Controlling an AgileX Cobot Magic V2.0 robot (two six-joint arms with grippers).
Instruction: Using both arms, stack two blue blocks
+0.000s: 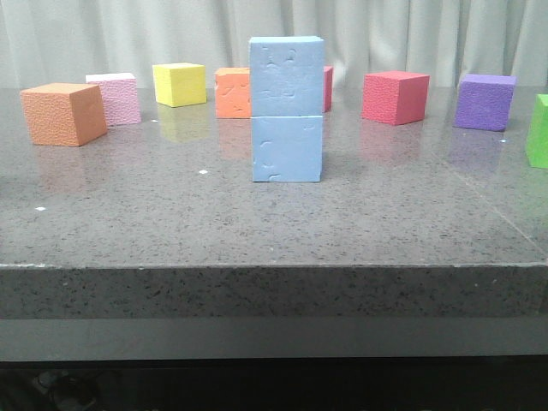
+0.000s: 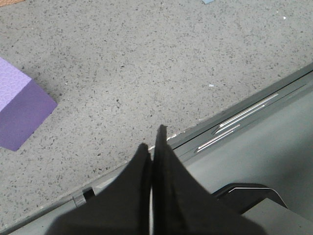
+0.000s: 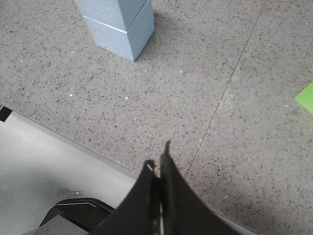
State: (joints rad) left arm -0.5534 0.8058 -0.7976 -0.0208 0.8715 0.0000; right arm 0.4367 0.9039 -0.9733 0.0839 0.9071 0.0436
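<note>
The two light blue blocks stand stacked near the middle of the table in the front view, the upper block [image 1: 287, 75] squarely on the lower block [image 1: 287, 148]. The stack also shows in the right wrist view [image 3: 120, 24], well away from my right gripper [image 3: 159, 156], which is shut and empty over the table's front edge. My left gripper [image 2: 152, 139] is shut and empty, also over the table's front edge. Neither gripper shows in the front view.
Along the back of the grey table [image 1: 171, 223] stand orange [image 1: 64, 113], pink [image 1: 118, 97], yellow [image 1: 180, 84], another orange [image 1: 232, 92], red [image 1: 395, 96] and purple [image 1: 485, 101] cubes, and a green one [image 1: 539, 130] at the right edge. A lilac cube [image 2: 19, 110] lies near the left gripper.
</note>
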